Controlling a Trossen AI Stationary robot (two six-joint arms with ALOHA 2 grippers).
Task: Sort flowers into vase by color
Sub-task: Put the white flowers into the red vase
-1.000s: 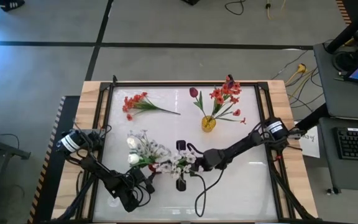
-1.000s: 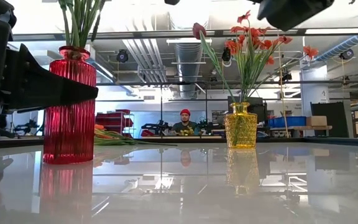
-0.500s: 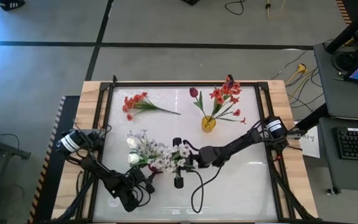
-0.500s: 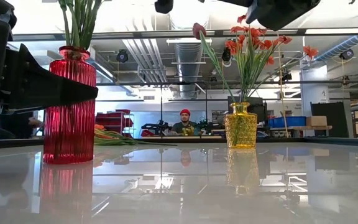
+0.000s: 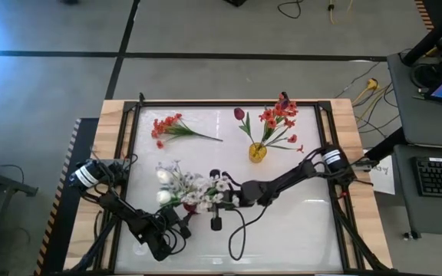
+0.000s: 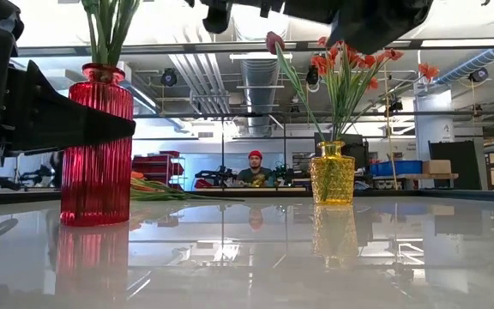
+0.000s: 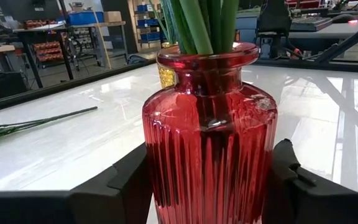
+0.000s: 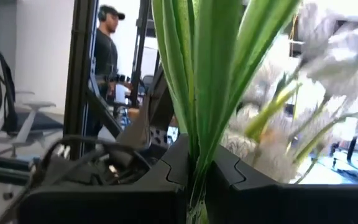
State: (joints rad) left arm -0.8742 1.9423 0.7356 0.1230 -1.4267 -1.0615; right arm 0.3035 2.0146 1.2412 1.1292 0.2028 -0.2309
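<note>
A red ribbed vase (image 7: 209,143) of white flowers (image 5: 186,188) stands at about seven o'clock on the worktop (image 5: 298,222) and is clasped at its sides by the left gripper (image 7: 204,186). Green stems (image 8: 197,81) are pinched in the closed right gripper (image 8: 197,180) above that vase. At one o'clock, orange-red blossoms (image 5: 278,116) and a maroon tulip (image 5: 239,114) are held in a yellow vase (image 5: 257,152). More orange-red flowers (image 5: 167,126) are laid at eleven o'clock.

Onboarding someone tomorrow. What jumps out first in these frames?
The red vase, crowded with white flowers at the table's near left, sits between the left pincer fingers. The right pincer hangs above it, shut on green stems. Farther back stands a yellow vase of orange-red flowers, with one orange-red spray lying loose at the far left.
</note>
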